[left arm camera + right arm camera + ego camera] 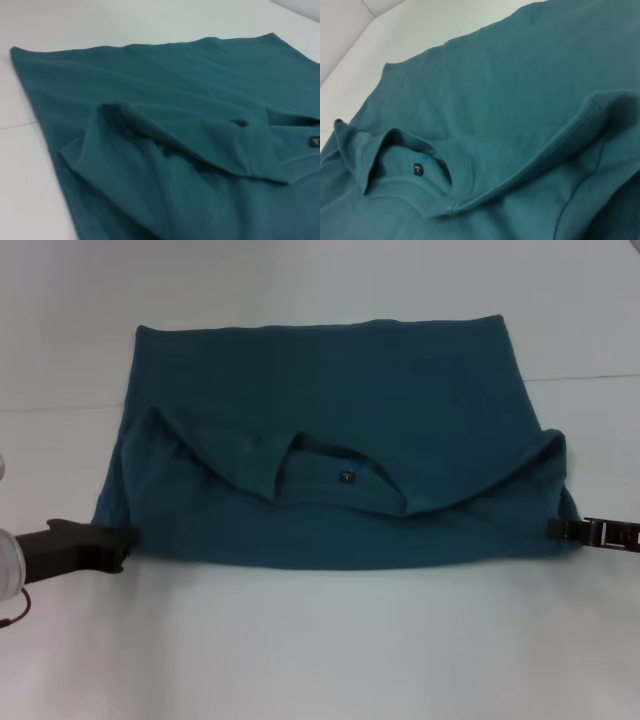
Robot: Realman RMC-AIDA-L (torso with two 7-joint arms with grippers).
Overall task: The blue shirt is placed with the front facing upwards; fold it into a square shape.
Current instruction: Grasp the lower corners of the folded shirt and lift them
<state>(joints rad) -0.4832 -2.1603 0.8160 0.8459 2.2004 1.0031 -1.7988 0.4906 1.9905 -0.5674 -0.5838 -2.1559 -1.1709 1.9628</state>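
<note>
The blue shirt [320, 390] lies on the white table, folded over on itself into a wide rectangle, with sleeves tucked in as ridges. Its round neckline [340, 475] with a small dark tag [345, 478] faces up near the front edge. Small white lettering shows on the tag. My left gripper [125, 540] rests at the shirt's front left corner, touching its edge. My right gripper [557, 529] is at the shirt's front right corner, against the cloth. The shirt fills the left wrist view [175, 100] and the right wrist view [520, 75], where the tag [418, 170] shows inside the collar.
The white table [320, 640] extends in front of the shirt and behind it. A thin seam line [600, 375] crosses the table at the back right.
</note>
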